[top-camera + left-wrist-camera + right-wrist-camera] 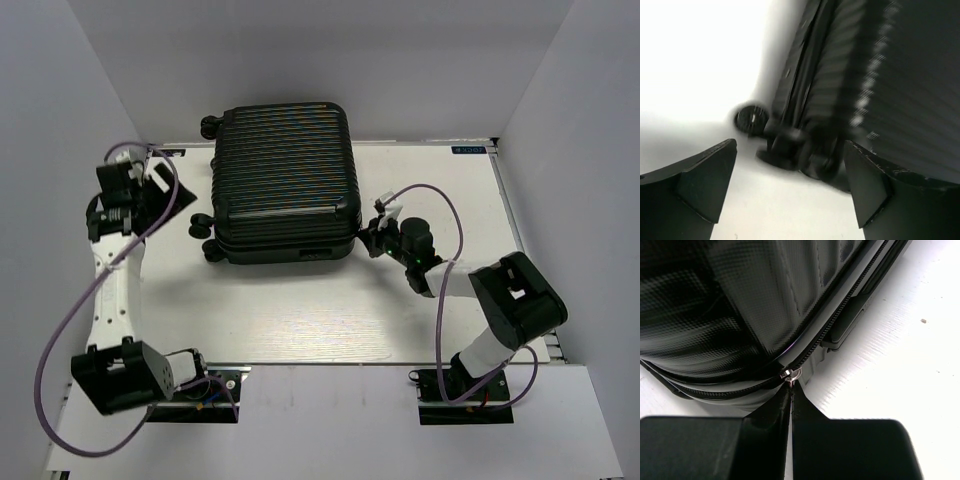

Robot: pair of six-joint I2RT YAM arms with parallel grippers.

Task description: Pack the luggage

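Right gripper (791, 390) pinches the zip pull (789, 374) at the suitcase (285, 180) four o'clock corner; left gripper (790, 150) gapes open at nine o'clock

a large black hard-shell suitcase (285, 180) with a ribbed shell lies closed and flat in the upper middle of the frame on a white table (300, 320), its small wheels (201, 222) sticking out along its left edge. the right gripper (372, 233) reaches in from the lower right and meets the suitcase's lower right corner, with a purple cable (455, 215) looping above its arm. the left gripper (165, 190) sits at the upper left, near the wheels but apart from the case.
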